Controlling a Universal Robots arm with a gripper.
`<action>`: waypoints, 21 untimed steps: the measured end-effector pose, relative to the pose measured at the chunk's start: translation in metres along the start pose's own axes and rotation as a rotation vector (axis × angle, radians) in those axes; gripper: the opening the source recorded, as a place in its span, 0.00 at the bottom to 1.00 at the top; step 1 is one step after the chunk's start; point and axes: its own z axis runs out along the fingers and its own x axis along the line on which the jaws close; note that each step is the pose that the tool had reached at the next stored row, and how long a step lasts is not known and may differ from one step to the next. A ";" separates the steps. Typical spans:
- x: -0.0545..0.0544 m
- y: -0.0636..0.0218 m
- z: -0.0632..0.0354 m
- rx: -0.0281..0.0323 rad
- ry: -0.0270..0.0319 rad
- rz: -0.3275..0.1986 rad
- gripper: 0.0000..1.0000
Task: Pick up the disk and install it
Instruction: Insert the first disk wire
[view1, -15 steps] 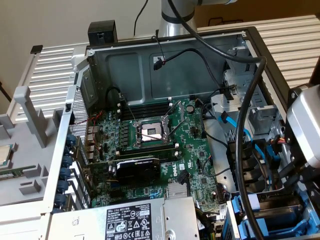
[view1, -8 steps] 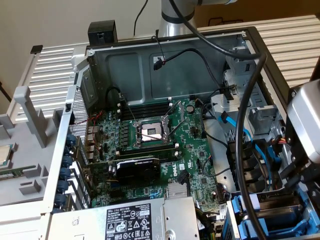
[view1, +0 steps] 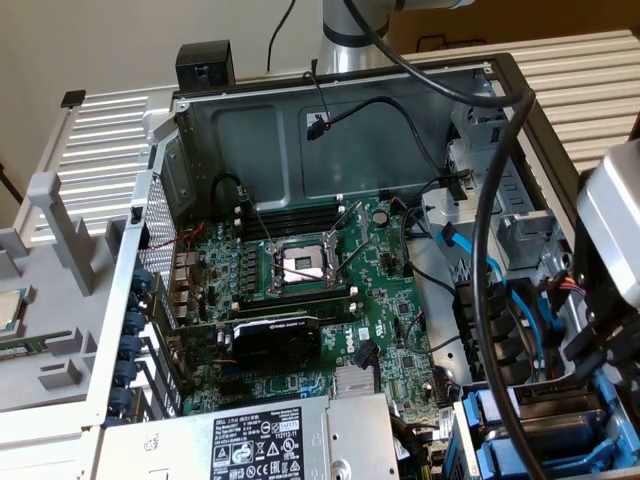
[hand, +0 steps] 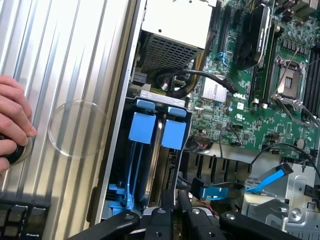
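The disk (hand: 150, 150) stands on edge in the drive bay at the corner of the open computer case. Its bright blue rails and two blue end tabs face the wrist camera. In the exterior view the disk (view1: 530, 435) sits low at that view's right, under my gripper (view1: 592, 365). My gripper (hand: 176, 204) reaches down toward the disk's near end. Its black fingers (hand: 167, 200) stand close together, not holding the disk. The fingertips are in view at the bay's near end.
The grey power supply box (view1: 270, 445) lies beside the bay. Black and blue cables (view1: 500, 300) hang across the bay and over the green motherboard (view1: 300, 300). A person's hand (hand: 12, 120) rests on the ribbed metal surface (hand: 70, 75) outside the case.
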 end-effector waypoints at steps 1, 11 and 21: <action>0.000 0.0001 -0.0011 -0.0013 0.0066 0.000 0.17; -0.005 0.0011 -0.0105 -0.0151 0.0827 0.006 0.17; -0.024 -0.0014 -0.0104 -0.0376 0.2053 0.014 0.17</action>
